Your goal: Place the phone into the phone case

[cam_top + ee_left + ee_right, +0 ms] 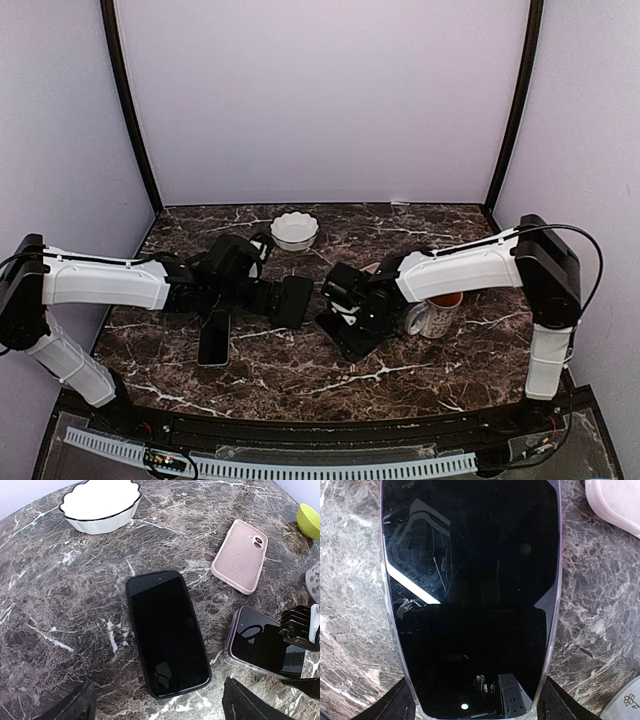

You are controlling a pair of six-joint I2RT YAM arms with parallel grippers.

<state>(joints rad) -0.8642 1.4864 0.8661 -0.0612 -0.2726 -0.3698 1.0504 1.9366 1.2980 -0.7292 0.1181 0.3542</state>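
Note:
A black phone in a dark case lies face up on the marble table, and it also shows in the top view. My left gripper is open and empty, its fingers wide apart just short of that phone's near end. An empty pink phone case lies open side up beyond it. A second phone with a clear rim round it lies flat under my right gripper, which has closed on the sides of the phone's near end. It also shows in the left wrist view.
A white scalloped bowl stands at the back. A white patterned mug stands by the right arm. A third dark phone lies at the front left. A green object sits near the pink case.

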